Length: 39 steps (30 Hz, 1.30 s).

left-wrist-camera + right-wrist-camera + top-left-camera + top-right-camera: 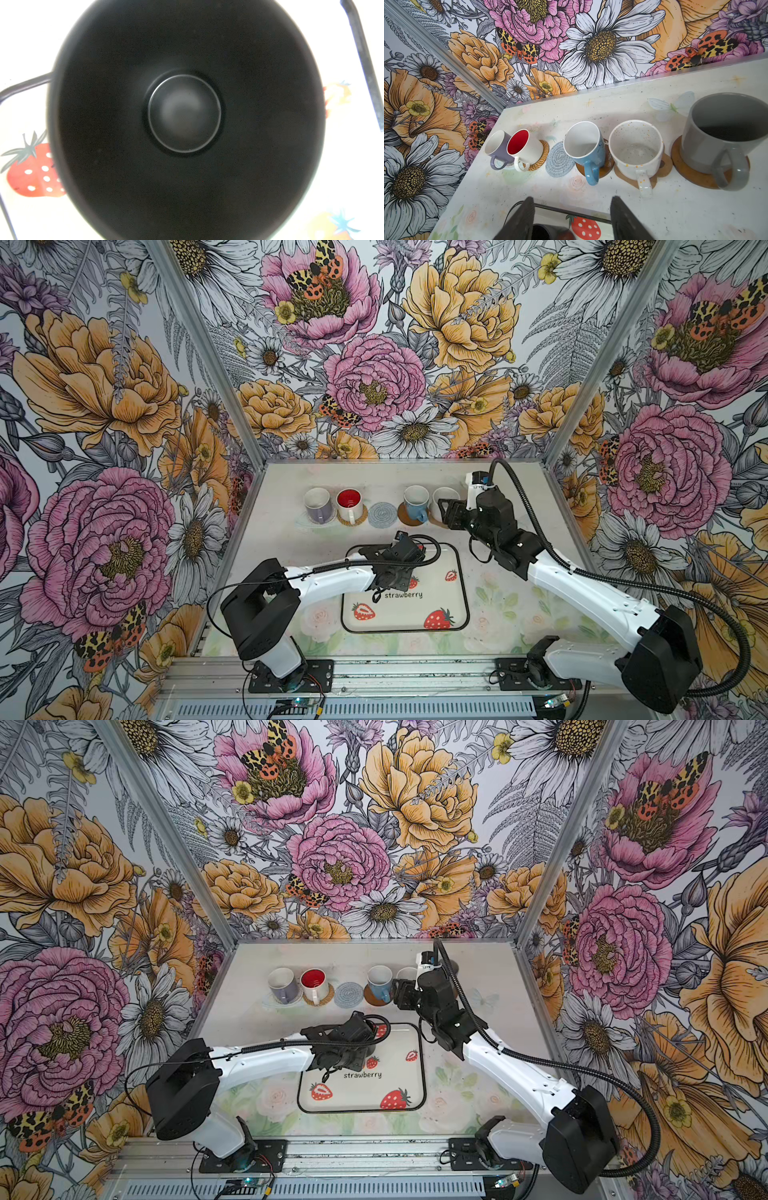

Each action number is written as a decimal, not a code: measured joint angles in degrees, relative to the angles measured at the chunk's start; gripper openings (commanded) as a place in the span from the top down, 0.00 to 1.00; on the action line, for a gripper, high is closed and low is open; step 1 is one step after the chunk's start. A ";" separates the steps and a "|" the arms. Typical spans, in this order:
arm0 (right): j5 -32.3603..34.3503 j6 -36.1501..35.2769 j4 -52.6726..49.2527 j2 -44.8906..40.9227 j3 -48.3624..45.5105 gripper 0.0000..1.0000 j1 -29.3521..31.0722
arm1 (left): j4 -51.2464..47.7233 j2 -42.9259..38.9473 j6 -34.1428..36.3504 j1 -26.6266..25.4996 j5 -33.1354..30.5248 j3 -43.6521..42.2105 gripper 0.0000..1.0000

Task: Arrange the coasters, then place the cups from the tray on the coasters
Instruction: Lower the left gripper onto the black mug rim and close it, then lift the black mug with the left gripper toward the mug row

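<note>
**Black mug at left fingers, spiral mat free**

Your left arm (332, 578) is right over the black mug (185, 114) on the tray (407, 616). The wrist view looks straight down its mouth, so the mug sits right at the left fingers, upright, axis vertical. Those fingers are out of every view, so you cannot tell whether they're apart or clamped on the rim. The handle is hidden too.

Target, by my read: the spiral mat (560, 159), the only bare one. From the left fingers it lies past the tray's far edge, between the red-inside mug (525, 146) and the blue mug (583, 145), both close beside it. The right fingers (521, 222) stand apart with nothing between them, hovering high in front of that row. The left fingers are nearer the mat, and the left arm is the one at the mug.

- **Mug:** round, dark matte wall, thin shiny ring around the floor. Likely hard ceramic, slick.
- **Mat:** flat grey coiled cord, soft, may slide.
- **Tray:** smooth cream, thin black rim, strawberry print.

The other five mugs look seated on mats. Watch the neighbours' handles when you lower.
</note>
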 measured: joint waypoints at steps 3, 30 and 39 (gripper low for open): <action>0.00 0.00 0.00 0.00 0.00 0.40 0.00 | 0.07 0.00 -0.02 0.00 0.00 -0.07 1.00; -0.24 0.02 0.00 0.00 0.02 0.40 0.00 | -1.92 -7.39 0.02 0.00 0.87 -3.23 1.00; -0.42 0.00 0.00 0.00 0.02 0.40 0.00 | -1.95 -8.41 0.74 1.75 0.85 -3.23 1.00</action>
